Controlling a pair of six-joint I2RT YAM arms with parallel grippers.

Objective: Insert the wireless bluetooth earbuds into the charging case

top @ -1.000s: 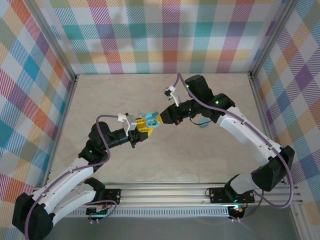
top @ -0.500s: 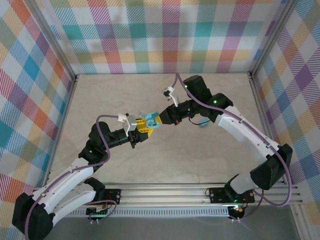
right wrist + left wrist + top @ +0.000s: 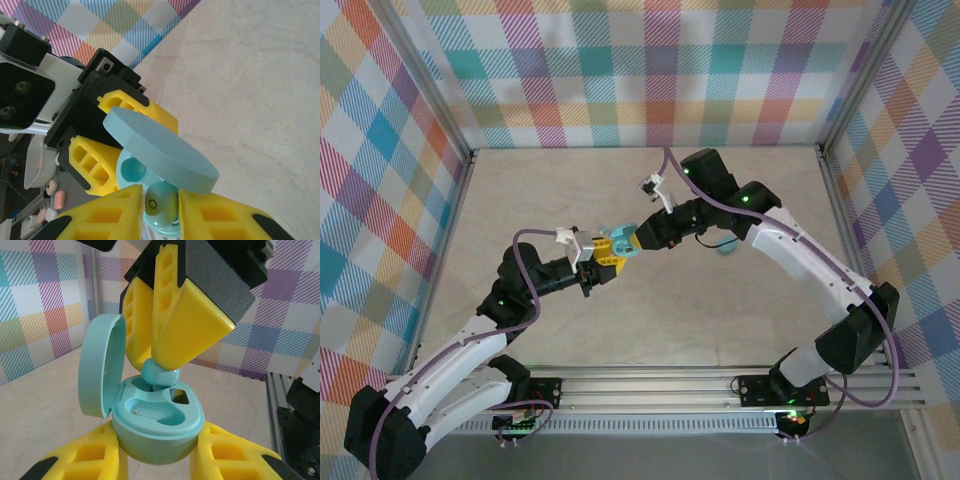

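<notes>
Right gripper [image 3: 159, 365]: opening around one earbud [image 3: 161, 376], which is between the tips of its yellow fingers [image 3: 190, 325]. The earbud is at the rear of the charging case [image 3: 157, 432], at the mouth of one socket. Whether it touches the socket floor cannot be told. The front socket lies open and unfilled.

Left gripper [image 3: 157, 452]: grasping the charging case from below, one yellow finger pressed to each flank, so both side edges of the case are covered. The case is held above the table [image 3: 520, 200], not resting on it.

Lid [image 3: 99, 371]: swung open and standing roughly upright at the hinge side. In the left wrist view the nearer right finger is just beside the lid's inner face, with little room between them. In the right wrist view the lid's edge overhangs the earbud closely.

Surroundings: in the top view the two grippers meet near the table's middle, with bare surface on every side. The plaid walls [image 3: 400, 150] and the near rail [image 3: 650, 385] are well apart from them. A small teal object [image 3: 725, 247] lies by the right arm's forearm, partly hidden.
</notes>
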